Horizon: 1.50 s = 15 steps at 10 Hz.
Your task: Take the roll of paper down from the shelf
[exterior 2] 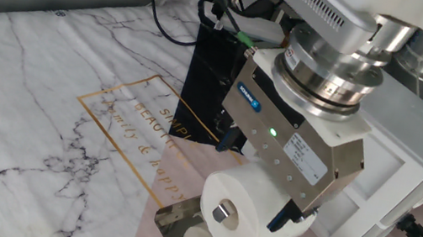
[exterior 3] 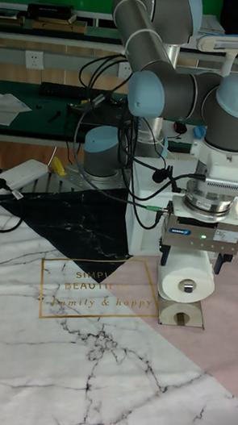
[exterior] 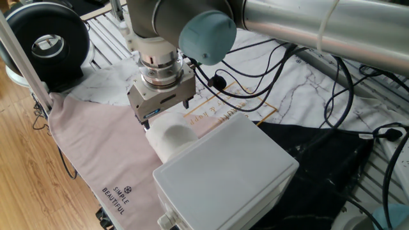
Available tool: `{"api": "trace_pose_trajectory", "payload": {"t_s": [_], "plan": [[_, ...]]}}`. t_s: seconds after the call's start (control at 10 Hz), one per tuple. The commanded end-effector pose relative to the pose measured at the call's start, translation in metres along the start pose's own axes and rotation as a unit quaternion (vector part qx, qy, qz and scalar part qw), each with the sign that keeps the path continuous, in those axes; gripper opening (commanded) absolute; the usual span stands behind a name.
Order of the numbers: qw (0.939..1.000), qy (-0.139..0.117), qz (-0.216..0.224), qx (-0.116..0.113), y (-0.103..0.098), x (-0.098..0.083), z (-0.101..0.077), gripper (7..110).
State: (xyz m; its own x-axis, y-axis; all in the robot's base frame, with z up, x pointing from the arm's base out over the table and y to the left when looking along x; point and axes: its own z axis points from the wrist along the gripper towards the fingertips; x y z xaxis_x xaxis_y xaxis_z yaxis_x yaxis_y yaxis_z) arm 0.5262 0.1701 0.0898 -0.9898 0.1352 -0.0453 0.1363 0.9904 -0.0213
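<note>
gripper (exterior 2: 255, 182) astride roll of paper (exterior 2: 243, 211), shelf (exterior 2: 178, 225) below

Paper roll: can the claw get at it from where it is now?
Probably yes. The claw already sits over the paper roll, one finger either side, jaws open, nothing between. The grey box stands close behind.

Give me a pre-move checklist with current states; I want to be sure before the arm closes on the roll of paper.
1. End effector centred over the roll of paper: ok, one finger on each side in the other fixed view.
2. Jaws open: ok, the fingers stand apart, wider than the roll.
3. Pads touching the roll: cannot tell, the housing hides the contact.
4. Roll seated on its holder: ok, horizontal on a peg above the shiny shelf, which mirrors it.
5. Clearance from the pale grey box: cannot tell, the box sits close behind the roll.
6. Cables clear of the roll: ok, they hang behind the wrist.
</note>
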Motion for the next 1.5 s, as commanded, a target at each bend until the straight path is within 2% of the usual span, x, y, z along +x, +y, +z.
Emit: {"api": "trace_pose_trajectory", "payload": {"t_s": [0.0, 0.1, 0.4, 1.0, 1.4], "plan": [[0.9998, 0.005, 0.01, -0.019, 0.007, 0.004, 0.004, 107], [0.9997, 0.011, 0.012, -0.019, 0.005, 0.01, 0.004, 107], [0.9996, 0.007, 0.012, -0.023, 0.003, 0.015, 0.006, 107], [0.9998, -0.006, 0.008, -0.016, 0.002, 0.01, 0.012, 107], [0.9988, -0.019, 0.027, -0.036, 0.014, 0.01, 0.019, 107]]}}
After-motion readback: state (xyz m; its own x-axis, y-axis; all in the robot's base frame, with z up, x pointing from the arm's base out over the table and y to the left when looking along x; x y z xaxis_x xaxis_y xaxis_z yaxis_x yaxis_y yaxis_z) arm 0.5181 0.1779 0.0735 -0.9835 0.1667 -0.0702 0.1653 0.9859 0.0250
